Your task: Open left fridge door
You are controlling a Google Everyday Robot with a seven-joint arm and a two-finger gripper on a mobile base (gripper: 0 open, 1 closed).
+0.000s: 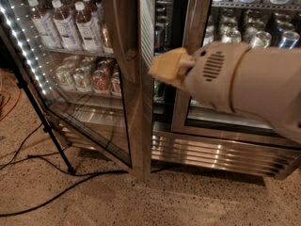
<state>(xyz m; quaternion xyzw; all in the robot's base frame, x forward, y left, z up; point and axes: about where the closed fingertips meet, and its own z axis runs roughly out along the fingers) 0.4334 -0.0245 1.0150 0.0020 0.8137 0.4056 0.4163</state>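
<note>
The left fridge door (84, 93) is standing swung open across the left half of the frame. Dotted white LEDs are running down its left side, and its brushed steel edge is facing centre. The pincer (168, 68) is hovering at centre frame, just beside that edge.

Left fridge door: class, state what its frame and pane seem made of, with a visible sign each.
Tall left fridge door: frame looks like brushed steel (streaky sheen); pane probably glass (white-capped bottles show through). The tan hand is near its edge.
</note>
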